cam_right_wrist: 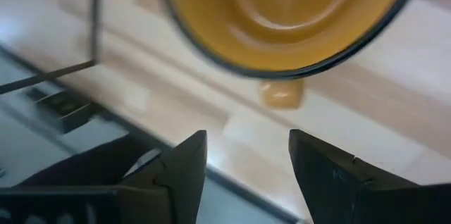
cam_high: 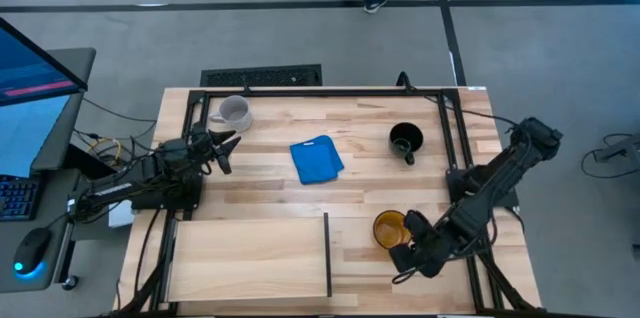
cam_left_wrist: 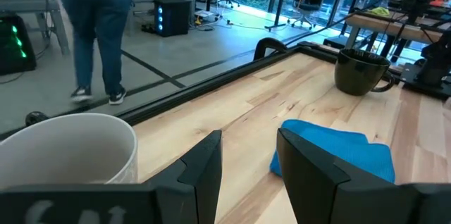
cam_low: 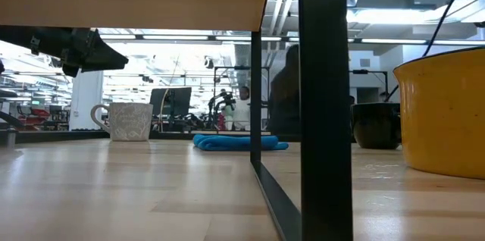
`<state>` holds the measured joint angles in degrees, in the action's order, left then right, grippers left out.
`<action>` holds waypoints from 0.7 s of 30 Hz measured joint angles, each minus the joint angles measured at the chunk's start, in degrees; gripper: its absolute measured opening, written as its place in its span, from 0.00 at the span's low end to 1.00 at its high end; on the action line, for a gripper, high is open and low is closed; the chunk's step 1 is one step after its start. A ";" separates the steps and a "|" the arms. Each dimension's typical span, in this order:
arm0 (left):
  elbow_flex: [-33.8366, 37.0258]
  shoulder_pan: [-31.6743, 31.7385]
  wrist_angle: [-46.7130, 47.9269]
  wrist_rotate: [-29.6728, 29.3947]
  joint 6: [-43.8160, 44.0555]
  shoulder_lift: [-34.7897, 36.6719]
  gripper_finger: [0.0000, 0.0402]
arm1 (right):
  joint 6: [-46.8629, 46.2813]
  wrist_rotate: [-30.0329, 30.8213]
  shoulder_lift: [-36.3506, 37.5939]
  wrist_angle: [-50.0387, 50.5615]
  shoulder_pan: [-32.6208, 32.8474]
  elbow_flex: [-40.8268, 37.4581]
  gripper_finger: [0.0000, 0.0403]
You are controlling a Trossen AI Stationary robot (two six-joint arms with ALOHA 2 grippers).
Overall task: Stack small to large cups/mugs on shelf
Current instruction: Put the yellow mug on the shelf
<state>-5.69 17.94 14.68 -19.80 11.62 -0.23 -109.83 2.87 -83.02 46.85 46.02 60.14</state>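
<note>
High view | yellow mug [cam_high: 388,227], grey-white mug [cam_high: 234,111], black mug [cam_high: 405,139]: upright | both jaws released, holding nothing

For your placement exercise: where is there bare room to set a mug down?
The shelf left of its divider is bare. So is the tabletop between the blue cloth and black mug. It is crowded around the yellow mug by the right gripper.

Even overhead light; right wrist view blurred.

One mug [cam_high: 390,228] was yellow, one mug [cam_high: 233,112] was grey-white, one mug [cam_high: 406,140] was black. The cloth [cam_high: 316,160] was blue.
</note>
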 joint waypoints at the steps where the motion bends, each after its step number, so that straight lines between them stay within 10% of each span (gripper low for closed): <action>1: 0.00 -0.01 0.00 0.00 0.00 0.00 0.32 | -0.48 -0.02 -0.56 0.84 0.00 0.00 0.56; 21: 0.03 -0.01 0.02 -0.04 0.02 0.00 0.32 | 0.31 -1.73 -1.69 1.63 0.24 0.00 0.56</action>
<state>-5.66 17.94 14.70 -19.84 11.64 -0.23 -109.52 1.15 -84.71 48.47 46.26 60.14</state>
